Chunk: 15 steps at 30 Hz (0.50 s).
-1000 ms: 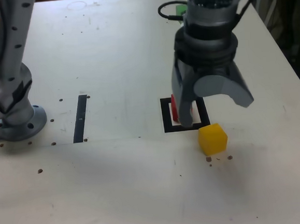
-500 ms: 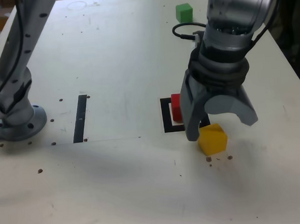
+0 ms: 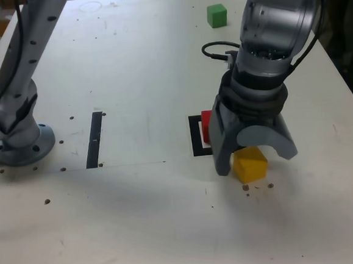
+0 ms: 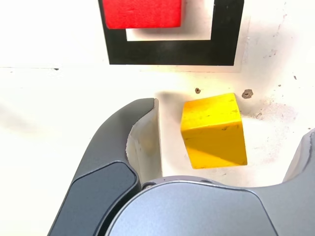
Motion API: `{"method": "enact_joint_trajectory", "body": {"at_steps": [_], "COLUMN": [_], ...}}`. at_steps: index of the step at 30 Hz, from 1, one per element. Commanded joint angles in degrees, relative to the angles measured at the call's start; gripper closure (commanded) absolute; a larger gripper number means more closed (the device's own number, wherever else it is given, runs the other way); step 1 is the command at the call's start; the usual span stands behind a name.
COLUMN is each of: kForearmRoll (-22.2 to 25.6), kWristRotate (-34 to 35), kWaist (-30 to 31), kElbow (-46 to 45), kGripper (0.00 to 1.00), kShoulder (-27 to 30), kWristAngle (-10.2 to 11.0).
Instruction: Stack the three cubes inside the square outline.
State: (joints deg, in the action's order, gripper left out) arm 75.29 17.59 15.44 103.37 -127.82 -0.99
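My gripper stands open low over the table, its two fingers straddling the yellow cube; neither finger touches it in the wrist view. The red cube sits inside the square outline, toward the edge on the exterior view's left, partly hidden behind the gripper. The yellow cube rests just outside the outline's near corner on the exterior view's right. Far back on the table lies the green cube.
A straight black strip is marked on the table at the exterior view's left. The arm's grey base is bolted near the table's left edge. A black cable loops off the wrist.
The gripper has moved from over the outline toward the near side and down, and its open fingers now stand around the yellow cube. The cubes have stayed put.
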Motion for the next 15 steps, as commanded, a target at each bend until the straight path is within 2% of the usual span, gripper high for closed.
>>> {"method": "enact_joint_trajectory", "body": {"at_steps": [1, 9, 15], "kForearmRoll": [-0.72, -4.13, -3.47], "kWristRotate": [-0.09, -0.08, -0.06], "kWaist": [-0.05, -0.05, -0.05], "kElbow": [-0.39, -2.21, -2.21], "kGripper": [0.02, 0.01, 0.14], "kShoulder": [-0.54, -0.78, -1.26], "kWristAngle": [0.0, 1.17, 0.83]}}
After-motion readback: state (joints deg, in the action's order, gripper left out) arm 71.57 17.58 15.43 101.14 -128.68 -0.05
